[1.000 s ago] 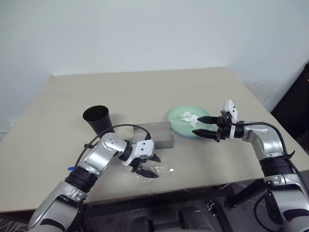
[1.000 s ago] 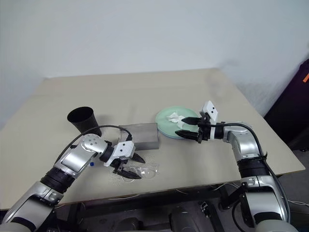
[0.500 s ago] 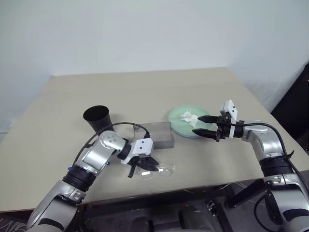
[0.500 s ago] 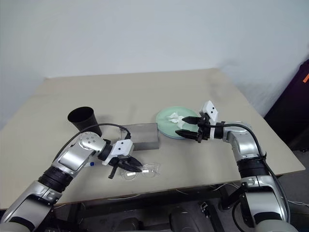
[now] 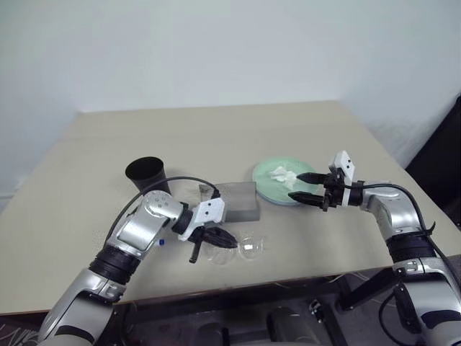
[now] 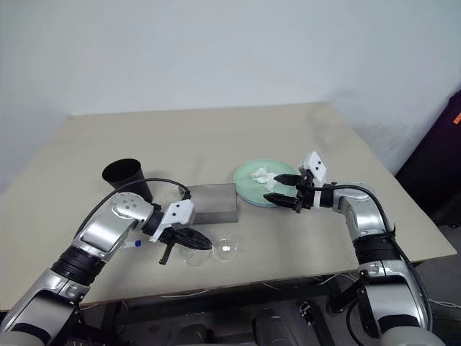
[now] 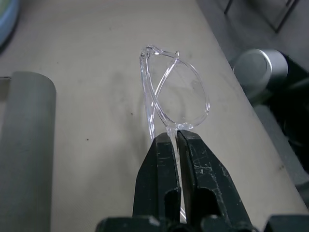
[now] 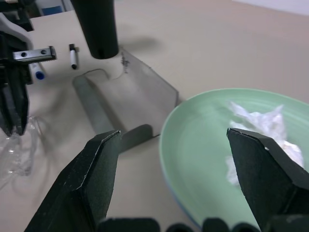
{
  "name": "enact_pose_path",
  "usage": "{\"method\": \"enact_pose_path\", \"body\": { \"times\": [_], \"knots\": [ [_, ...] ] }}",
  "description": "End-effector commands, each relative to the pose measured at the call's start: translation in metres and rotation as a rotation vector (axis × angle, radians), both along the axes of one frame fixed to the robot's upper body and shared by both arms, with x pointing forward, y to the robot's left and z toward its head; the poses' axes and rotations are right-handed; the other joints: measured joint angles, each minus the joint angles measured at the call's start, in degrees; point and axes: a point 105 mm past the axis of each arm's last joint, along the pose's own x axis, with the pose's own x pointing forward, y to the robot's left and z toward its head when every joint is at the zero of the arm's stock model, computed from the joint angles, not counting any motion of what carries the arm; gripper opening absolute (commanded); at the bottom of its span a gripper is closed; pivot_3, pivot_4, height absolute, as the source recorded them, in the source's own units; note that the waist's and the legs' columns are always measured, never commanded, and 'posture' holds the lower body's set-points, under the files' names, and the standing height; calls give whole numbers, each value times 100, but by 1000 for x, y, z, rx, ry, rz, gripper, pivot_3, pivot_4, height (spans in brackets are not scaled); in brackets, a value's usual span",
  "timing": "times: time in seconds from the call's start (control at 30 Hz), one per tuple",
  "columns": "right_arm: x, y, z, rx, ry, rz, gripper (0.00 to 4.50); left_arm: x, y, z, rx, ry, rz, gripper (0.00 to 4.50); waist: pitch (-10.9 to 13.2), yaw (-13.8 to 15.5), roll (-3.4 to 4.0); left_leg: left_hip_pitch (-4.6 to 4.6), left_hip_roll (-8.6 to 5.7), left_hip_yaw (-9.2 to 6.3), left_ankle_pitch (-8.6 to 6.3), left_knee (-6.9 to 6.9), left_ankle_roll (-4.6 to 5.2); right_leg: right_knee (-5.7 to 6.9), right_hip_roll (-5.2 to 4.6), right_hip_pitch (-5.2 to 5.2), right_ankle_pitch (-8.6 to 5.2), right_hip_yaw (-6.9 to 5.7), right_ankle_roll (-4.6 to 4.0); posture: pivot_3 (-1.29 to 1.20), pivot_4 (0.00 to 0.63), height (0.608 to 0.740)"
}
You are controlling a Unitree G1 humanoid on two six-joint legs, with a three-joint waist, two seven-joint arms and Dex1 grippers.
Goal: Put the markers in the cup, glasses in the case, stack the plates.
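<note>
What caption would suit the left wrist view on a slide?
Left gripper pinching the clear glasses by the frame above the tan table, beside the grey case.

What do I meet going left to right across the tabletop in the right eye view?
Black cup → left hand, shut on the clear glasses → mint green plate with crumpled tissue → open right hand. The grey case overlaps the left hand's span, so I leave it out.
</note>
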Motion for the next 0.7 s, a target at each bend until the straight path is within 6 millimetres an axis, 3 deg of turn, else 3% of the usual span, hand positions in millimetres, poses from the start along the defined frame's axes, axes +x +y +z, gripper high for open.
{"method": "enact_pose_path", "body": {
  "times": [0.03, 0.2, 0.33, 0.53, 0.7],
  "knots": [
    [14, -4, 26, 20, -107, -46, 3819, 5, -9, 32, -106, -63, -3, 26, 0, 0, 0, 0, 0, 0, 0, 0, 0, 0, 0, 0, 0, 0, 0, 0, 0, 740],
    [25, -11, 33, 28, -136, -103, 3819, 19, -9, 68, -191, -162, 31, 26, 1, -1, -1, -4, 0, -3, 0, 0, 0, 0, 0, -4, 0, -1, 0, 0, 0, 740],
    [26, -10, 32, 28, -137, -101, 3819, 54, -2, 83, -148, -345, 135, 26, 0, 2, -1, -4, 0, -6, 0, 0, 0, -1, 1, -2, 1, -3, 1, 0, 0, 740],
    [25, -5, 32, 37, -140, -97, 3819, 86, 4, 80, -45, -496, 188, 26, 0, -1, 0, -2, -1, -4, 0, 0, 0, -1, 1, -1, 1, -3, 1, 0, 0, 740],
    [25, -4, 33, 49, -144, -107, 3819, 102, 5, 56, 79, -599, 172, 26, 0, 1, 1, -6, -2, -6, 0, -2, 0, -2, 1, -3, 2, -3, 1, 0, 0, 740]
  ]
}}
